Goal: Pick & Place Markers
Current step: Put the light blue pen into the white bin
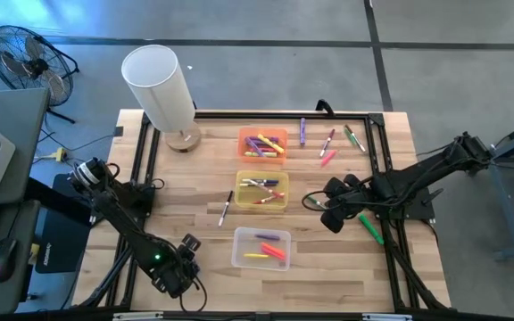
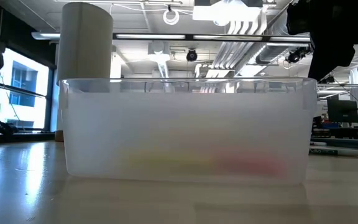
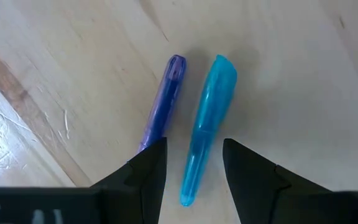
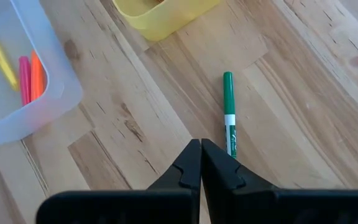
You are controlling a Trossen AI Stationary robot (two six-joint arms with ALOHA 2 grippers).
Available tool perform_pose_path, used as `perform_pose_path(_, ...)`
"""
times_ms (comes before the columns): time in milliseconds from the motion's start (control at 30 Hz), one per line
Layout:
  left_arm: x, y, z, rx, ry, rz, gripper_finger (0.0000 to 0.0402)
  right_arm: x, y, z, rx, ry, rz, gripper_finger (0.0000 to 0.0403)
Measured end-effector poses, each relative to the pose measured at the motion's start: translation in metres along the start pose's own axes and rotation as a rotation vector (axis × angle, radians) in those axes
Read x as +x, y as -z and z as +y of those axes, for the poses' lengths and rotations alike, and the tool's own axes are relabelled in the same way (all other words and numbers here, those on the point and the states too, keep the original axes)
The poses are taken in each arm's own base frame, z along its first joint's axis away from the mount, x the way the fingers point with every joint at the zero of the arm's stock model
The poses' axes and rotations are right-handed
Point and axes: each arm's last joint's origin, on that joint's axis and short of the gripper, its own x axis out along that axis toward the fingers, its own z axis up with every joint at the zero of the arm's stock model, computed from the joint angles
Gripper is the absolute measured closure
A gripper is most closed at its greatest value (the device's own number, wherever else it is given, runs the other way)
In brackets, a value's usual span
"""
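Left gripper [image 3: 194,163] is hovering spread wide over a blue marker [image 3: 207,127], purple marker [image 3: 163,103] just beside. Right gripper [image 4: 201,163] is waiting pressed closed, empty, near a green marker [image 4: 229,111].

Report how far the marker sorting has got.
Done: markers already lie in the orange bin, yellow bin and clear bin.
In hand: nothing is gripped. The left gripper, open, straddles a light blue marker beside a purple marker. The right gripper is shut and empty near a green marker.
Left: loose markers remain on the table, including a pink marker.
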Motion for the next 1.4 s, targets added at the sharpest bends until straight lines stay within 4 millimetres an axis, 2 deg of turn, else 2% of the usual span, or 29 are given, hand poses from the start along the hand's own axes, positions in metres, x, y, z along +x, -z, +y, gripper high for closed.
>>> perform_pose_path(333,0.019,-0.002,-0.006,-0.024,0.061,0.059,0.025,0.0,0.0,0.0,0.001,-0.003,-0.002,0.0403)
perform_pose_path(467,0.022,-0.002,-0.005,-0.081,0.022,0.056,0.0253,0.0,-0.001,0.001,0.003,-0.008,-0.006,0.0403)
perform_pose_path(600,0.022,-0.002,-0.005,-0.088,0.004,0.046,0.0283,0.0,-0.001,0.001,0.004,-0.012,-0.008,0.0403)
perform_pose_path(833,0.023,-0.002,-0.006,-0.092,0.056,0.062,0.0371,0.0,-0.001,0.001,-0.007,-0.012,-0.009,0.0403)
perform_pose_path(967,0.022,-0.003,-0.007,-0.1,0.097,0.073,0.0375,0.0,-0.001,0.001,-0.015,-0.012,-0.009,0.0403)
perform_pose_path(1233,0.007,-0.014,-0.009,-0.123,0.1,0.114,0.0375,0.0,-0.001,0.001,-0.044,-0.012,-0.008,0.0403)
perform_pose_path(1400,-0.021,-0.027,-0.009,-0.149,0.124,0.052,0.0375,0.0,-0.002,0.002,-0.056,-0.026,-0.013,0.0403)
